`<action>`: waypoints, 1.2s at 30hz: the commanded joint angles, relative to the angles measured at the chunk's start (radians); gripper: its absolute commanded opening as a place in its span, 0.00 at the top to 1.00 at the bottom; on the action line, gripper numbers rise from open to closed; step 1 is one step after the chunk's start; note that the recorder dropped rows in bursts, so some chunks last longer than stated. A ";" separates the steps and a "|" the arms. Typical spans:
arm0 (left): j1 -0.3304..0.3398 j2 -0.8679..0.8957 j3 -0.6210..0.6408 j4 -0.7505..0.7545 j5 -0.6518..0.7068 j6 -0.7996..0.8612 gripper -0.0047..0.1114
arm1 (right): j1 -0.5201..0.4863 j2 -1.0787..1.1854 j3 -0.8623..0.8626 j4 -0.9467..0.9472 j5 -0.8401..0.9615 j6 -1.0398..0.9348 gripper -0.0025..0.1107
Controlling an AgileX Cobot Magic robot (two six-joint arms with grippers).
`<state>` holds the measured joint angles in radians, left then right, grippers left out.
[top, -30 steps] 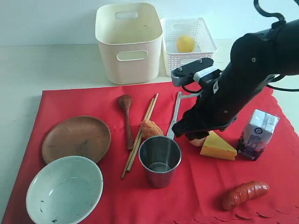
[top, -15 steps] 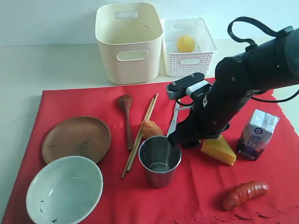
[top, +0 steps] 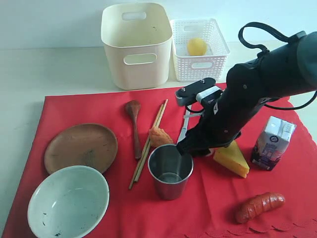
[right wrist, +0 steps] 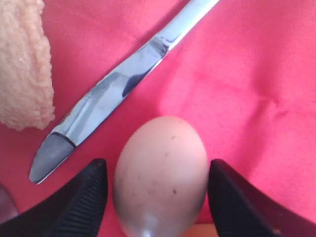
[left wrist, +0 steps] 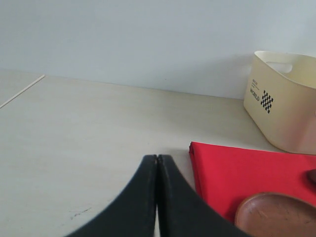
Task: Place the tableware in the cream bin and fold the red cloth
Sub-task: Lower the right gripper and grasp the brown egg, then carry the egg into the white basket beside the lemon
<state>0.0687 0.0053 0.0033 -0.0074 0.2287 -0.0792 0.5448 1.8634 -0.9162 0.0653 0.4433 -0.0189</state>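
The red cloth [top: 99, 106] lies spread on the table. On it are the brown plate [top: 80, 147], the pale bowl [top: 68, 202], the dark spoon [top: 134, 124], the chopsticks [top: 148, 144] and the steel cup [top: 170, 171]. The cream bin [top: 136, 44] stands behind the cloth. My right gripper [right wrist: 158, 192] is open, low on the cloth beside the cup, its fingers [right wrist: 84, 202] either side of an egg [right wrist: 160, 173] with small gaps. My left gripper [left wrist: 157, 163] is shut and empty over bare table beside the cloth's corner [left wrist: 237, 168].
A white lattice basket [top: 199, 42] holding a lemon [top: 196, 46] stands right of the bin. An orange fried piece [top: 159, 136], a cheese wedge [top: 231, 158], a milk carton [top: 272, 143] and a sausage [top: 260, 207] lie on the cloth's right half.
My right arm has dropped and shifted left toward the steel cup, so its body now hides the egg in the exterior view. The tableware has not moved.
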 commanded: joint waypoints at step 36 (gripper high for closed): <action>0.000 -0.005 -0.003 -0.006 -0.012 0.000 0.95 | -0.013 -0.183 -0.072 -0.027 -0.159 0.019 0.98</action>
<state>0.0687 0.0053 0.0033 -0.0074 0.2287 -0.0792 0.5430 1.6934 -0.9449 0.0567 0.3080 0.0000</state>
